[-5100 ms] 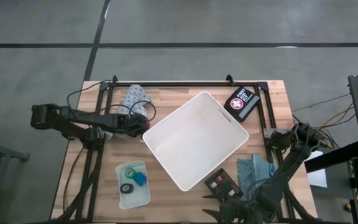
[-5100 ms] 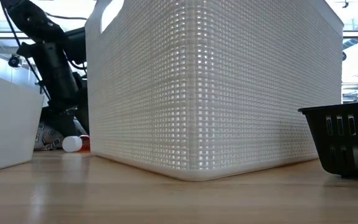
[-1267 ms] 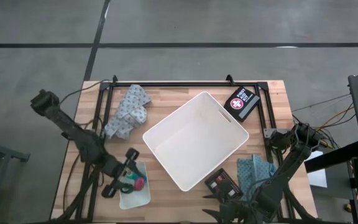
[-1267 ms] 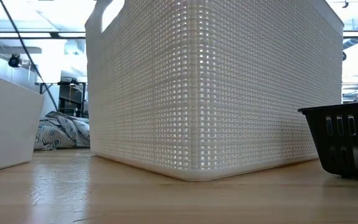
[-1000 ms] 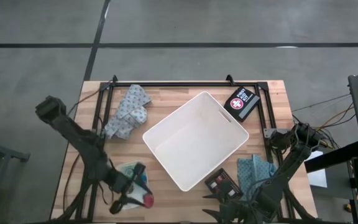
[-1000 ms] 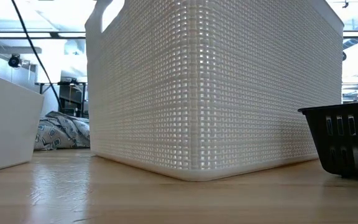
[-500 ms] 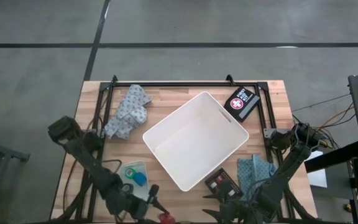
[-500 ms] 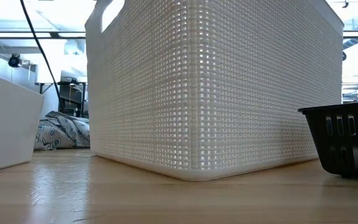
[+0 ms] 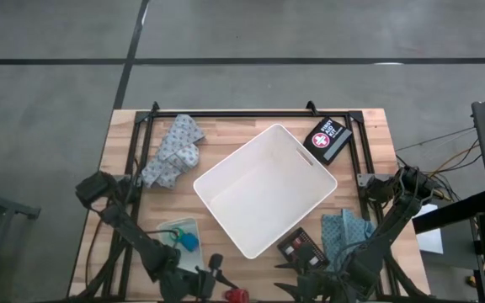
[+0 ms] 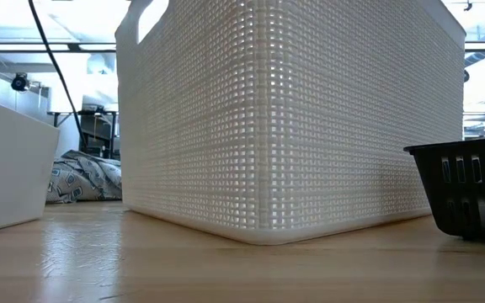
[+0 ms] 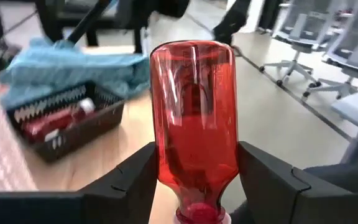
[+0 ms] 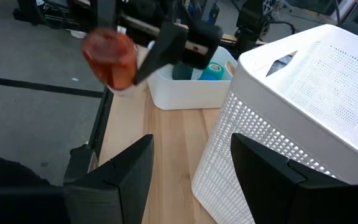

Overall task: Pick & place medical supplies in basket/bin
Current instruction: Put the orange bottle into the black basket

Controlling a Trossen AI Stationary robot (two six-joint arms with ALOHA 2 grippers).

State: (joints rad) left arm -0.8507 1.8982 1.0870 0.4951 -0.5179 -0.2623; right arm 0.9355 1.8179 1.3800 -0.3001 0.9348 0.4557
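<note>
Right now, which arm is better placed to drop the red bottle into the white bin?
Left. The left gripper is already shut on the red bottle, near the table's front edge beside the white bin. The right gripper is open and empty at the front edge, just right of the middle.

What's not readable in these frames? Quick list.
- Inside of the large white rectangular plastic bin: low view shows only its lattice wall.
- Red transparent bottle in the left claw: cut off by the bottom edge in the high view.
- Items in the small translucent tray: too small in the high view, partly hidden by the left arm.
- Right claw: parked by the table's near edge.
</note>
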